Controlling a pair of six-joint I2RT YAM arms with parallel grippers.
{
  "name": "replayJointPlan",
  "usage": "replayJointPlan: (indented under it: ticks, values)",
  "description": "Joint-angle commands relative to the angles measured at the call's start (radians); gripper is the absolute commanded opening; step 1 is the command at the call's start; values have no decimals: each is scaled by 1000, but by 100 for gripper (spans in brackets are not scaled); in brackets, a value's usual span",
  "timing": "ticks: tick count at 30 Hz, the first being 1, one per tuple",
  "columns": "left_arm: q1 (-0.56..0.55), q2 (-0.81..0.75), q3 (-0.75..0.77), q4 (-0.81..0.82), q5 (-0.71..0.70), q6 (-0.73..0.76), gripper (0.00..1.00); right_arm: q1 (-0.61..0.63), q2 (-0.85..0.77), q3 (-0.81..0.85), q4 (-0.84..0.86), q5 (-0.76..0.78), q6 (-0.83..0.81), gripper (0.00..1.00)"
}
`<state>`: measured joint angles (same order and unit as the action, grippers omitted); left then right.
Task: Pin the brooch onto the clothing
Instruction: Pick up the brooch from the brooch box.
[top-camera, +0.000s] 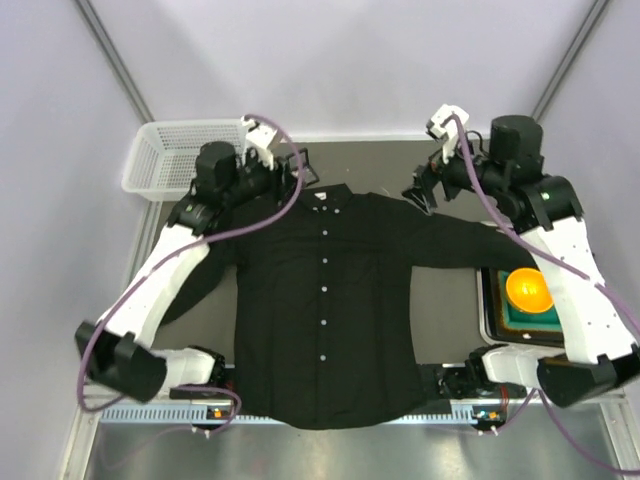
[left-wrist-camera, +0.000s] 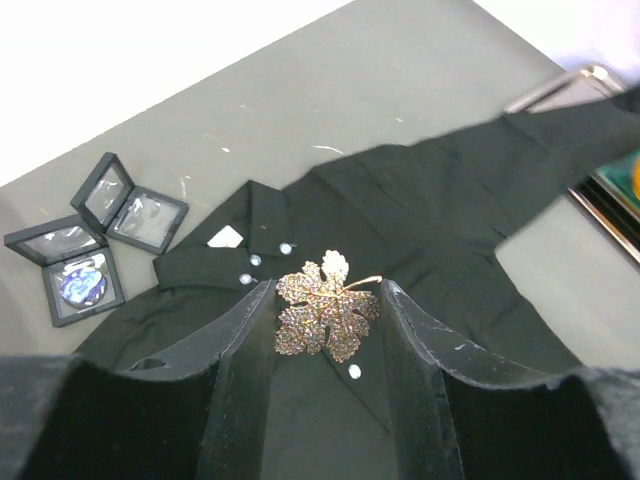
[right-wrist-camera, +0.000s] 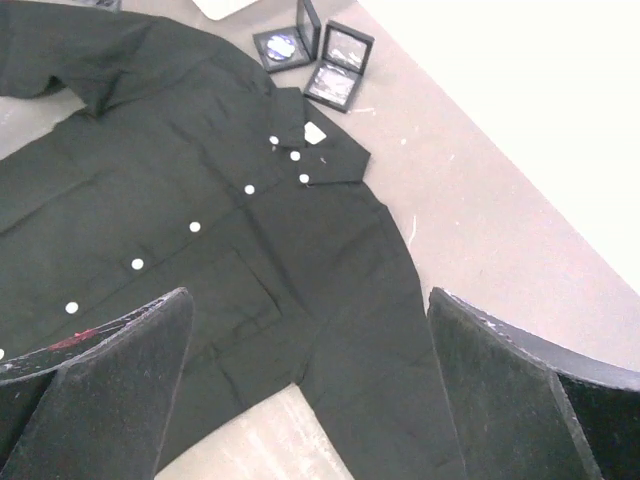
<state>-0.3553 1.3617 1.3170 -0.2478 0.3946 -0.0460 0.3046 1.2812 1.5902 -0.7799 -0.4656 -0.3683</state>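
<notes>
Left gripper clamped on the brooch over the shirt front; right gripper spread wide with nothing in it.

Top view: black shirt (top-camera: 325, 300) lies flat and front up on the bench (top-camera: 450, 300), collar at the far side. The left gripper (top-camera: 287, 172) is just beside the collar, and the right gripper (top-camera: 420, 192) is over the shoulder on the right arm's side. A white basket (top-camera: 175, 155) sits far left and an orange bowl (top-camera: 528, 288) sits on a tray (top-camera: 492, 330) at right. Left wrist: the leaf-shaped brooch (left-wrist-camera: 325, 315) is pinched between both fingers, over the button row just below the collar. Can't tell whether it touches the cloth. Two open display cases (left-wrist-camera: 95, 235) lie beyond the collar. Right wrist: fingers far apart above the chest and sleeve, with the collar further off.
</notes>
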Motion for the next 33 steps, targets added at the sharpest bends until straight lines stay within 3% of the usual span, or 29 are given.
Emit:
replayJointPlan:
  ticks: [1, 8, 12, 18, 27, 33]
  values:
    - [-11, -209, -142, 28, 151, 159, 47, 2, -92, -39, -79, -106, 6, 99]
    - [-143, -446, -315, -33, 132, 541, 46, 28, -77, -68, -78, -454, 213, 97]
    - [-224, -484, -343, -54, 110, 687, 46, 135, -19, -73, -56, -456, 301, 95]
    - [-344, -489, -346, -67, 49, 787, 45, 218, 47, -116, 177, -525, 520, 93]
    - [-390, -467, -338, -64, 21, 804, 45, 347, 110, -121, 263, -501, 549, 80]
    - [-399, -461, -335, -59, 30, 808, 44, 363, 151, -111, 271, -478, 554, 69]
